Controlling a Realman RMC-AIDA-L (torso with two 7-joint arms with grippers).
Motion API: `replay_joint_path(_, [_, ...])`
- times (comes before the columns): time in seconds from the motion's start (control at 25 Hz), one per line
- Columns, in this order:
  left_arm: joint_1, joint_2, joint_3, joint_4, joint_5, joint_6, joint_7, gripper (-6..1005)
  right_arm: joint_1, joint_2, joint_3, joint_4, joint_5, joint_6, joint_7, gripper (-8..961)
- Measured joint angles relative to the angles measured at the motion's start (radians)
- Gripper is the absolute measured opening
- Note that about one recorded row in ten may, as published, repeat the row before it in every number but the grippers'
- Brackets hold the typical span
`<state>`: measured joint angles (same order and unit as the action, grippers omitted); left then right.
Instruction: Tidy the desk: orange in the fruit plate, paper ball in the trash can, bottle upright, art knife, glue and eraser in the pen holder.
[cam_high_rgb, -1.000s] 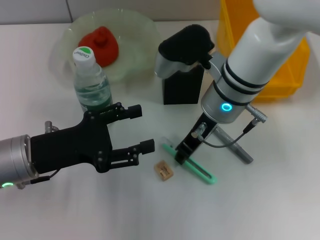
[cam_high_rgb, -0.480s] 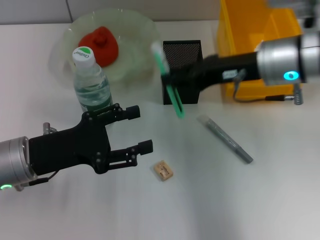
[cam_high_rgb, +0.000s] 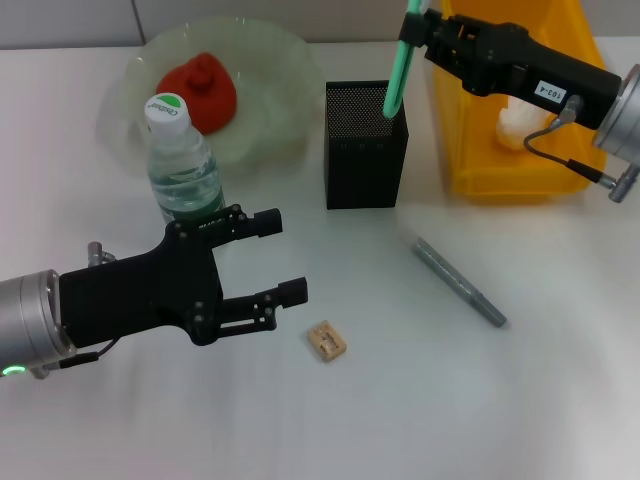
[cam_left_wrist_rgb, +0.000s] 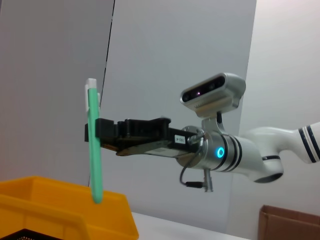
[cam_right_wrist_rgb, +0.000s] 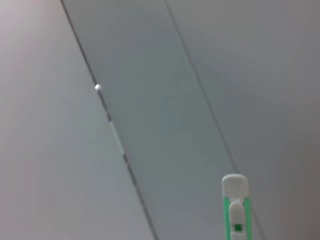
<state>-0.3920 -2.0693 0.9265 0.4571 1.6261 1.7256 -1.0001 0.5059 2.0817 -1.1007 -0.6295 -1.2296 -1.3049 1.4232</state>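
My left end effector (cam_high_rgb: 285, 260) hovers low over the desk (cam_high_rgb: 560, 400) toward its left edge, fingers spread and holding nothing, just in front of the bottle (cam_high_rgb: 182, 162), which already stands upright. Behind the bottle, near the far edge, the orange (cam_high_rgb: 203, 92) lies in the fruit plate (cam_high_rgb: 275, 60). A little toward the front edge from my open fingers, the eraser (cam_high_rgb: 326, 340) lies alone.

In the middle stands the pen holder (cam_high_rgb: 365, 160). My right end effector (cam_high_rgb: 420, 28) is high above it, pinching the upper part of the art knife (cam_high_rgb: 398, 68), which hangs almost upright with its lower tip over the holder's mouth, close to the wall on the trash can side. To do this step well, I think I should keep the knife vertical, bring the tip slightly toward the centre of the opening, lower it until most of the body is inside, and only then loosen the grip, so that it does not catch the rim or tip the cup.

Right of the holder, the glue (cam_high_rgb: 458, 280) lies slanted on the desk. At the far right corner, the trash can (cam_high_rgb: 470, 150) holds something white that is probably the paper ball (cam_high_rgb: 515, 125).
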Motion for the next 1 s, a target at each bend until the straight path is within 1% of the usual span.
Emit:
replay_joint_path(0.08, [0.0,0.0,0.0,0.0,0.0,-0.001,0.0,803,0.01,0.002,0.005,0.05,0.052,0.027,-0.116,193])
replay_joint_path(0.24, [-0.001,0.0,0.0,-0.001,0.0,-0.003,0.0,803,0.025,0.003,-0.001,0.075,0.066,0.076,-0.18,195])
replay_joint_path(0.44, [-0.001,0.0,0.0,-0.002,-0.001,-0.006,0.0,803,0.063,0.004,-0.006,0.133,0.064,0.133,-0.28,198])
replay_joint_path(0.48, [-0.001,0.0,0.0,-0.002,-0.001,-0.006,0.0,803,0.079,0.004,-0.007,0.157,0.063,0.141,-0.302,199])
replay_joint_path(0.64, [-0.002,0.0,0.0,-0.002,-0.002,-0.007,0.0,803,0.099,0.004,-0.012,0.186,0.062,0.155,-0.33,201])
replay_joint_path(0.72, [-0.002,0.0,0.0,-0.002,-0.002,-0.007,0.0,803,0.105,0.004,-0.032,0.192,0.061,0.171,-0.345,203])
replay_joint_path(0.88, [-0.004,0.0,0.0,-0.002,-0.002,-0.009,0.0,803,0.114,0.005,-0.104,0.19,0.061,0.234,-0.353,205])
replay_joint_path(1.0, [-0.006,0.0,0.0,-0.002,-0.002,-0.012,0.0,803,0.115,0.007,-0.118,0.188,0.063,0.25,-0.354,207])
